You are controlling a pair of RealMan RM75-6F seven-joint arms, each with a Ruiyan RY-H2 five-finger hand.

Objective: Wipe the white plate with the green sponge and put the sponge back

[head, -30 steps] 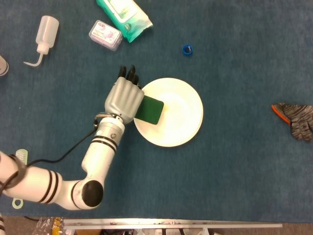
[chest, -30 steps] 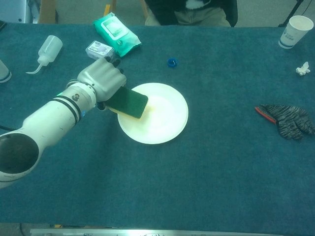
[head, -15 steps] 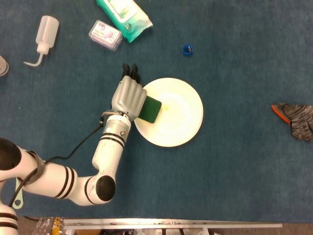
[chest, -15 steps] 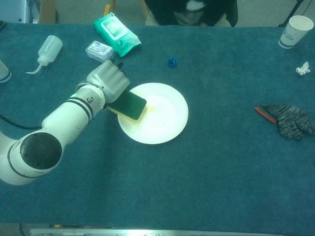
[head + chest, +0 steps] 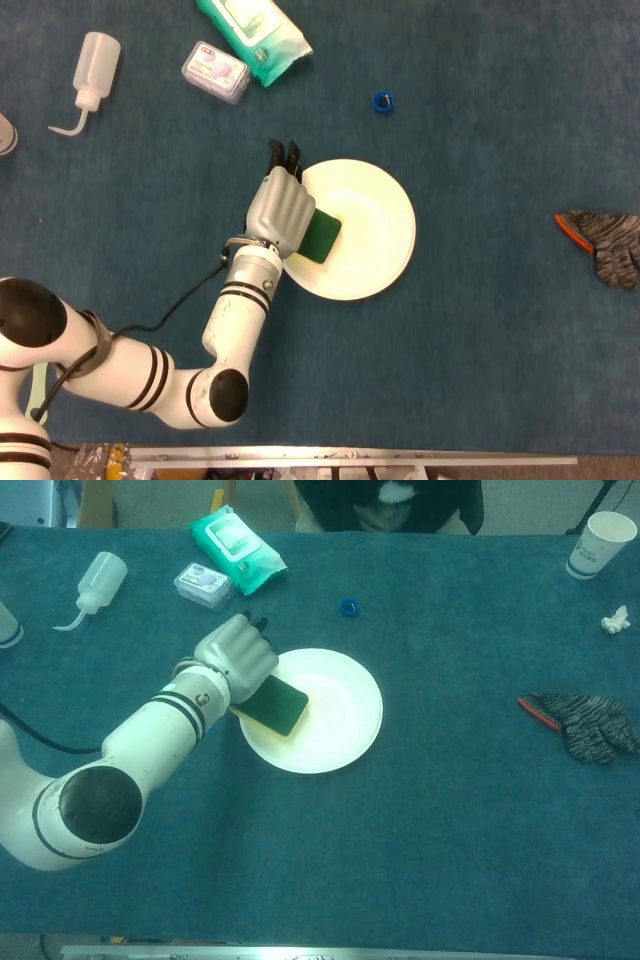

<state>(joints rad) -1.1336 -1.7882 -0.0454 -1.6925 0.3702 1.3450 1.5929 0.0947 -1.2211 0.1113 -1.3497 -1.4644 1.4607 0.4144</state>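
Note:
The white plate (image 5: 365, 228) (image 5: 330, 720) lies near the middle of the blue cloth. My left hand (image 5: 281, 207) (image 5: 240, 656) grips the green sponge (image 5: 322, 237) (image 5: 276, 706) and holds it down on the plate's left part, fingers curled over the sponge's back-left end. The hand sits over the plate's left rim. My right hand does not show in either view.
A green wipes pack (image 5: 253, 33) (image 5: 237, 547), a small clear box (image 5: 215, 71) (image 5: 203, 585) and a squeeze bottle (image 5: 91, 72) (image 5: 96, 585) lie at the back left. A blue cap (image 5: 384, 100) (image 5: 349, 607) sits behind the plate. A grey glove (image 5: 605, 243) (image 5: 585, 725) lies right; a paper cup (image 5: 600, 542) stands far right.
My left hand has slid right with the sponge, further onto the plate, and the forearm has swung in behind it. The plate has stayed put.

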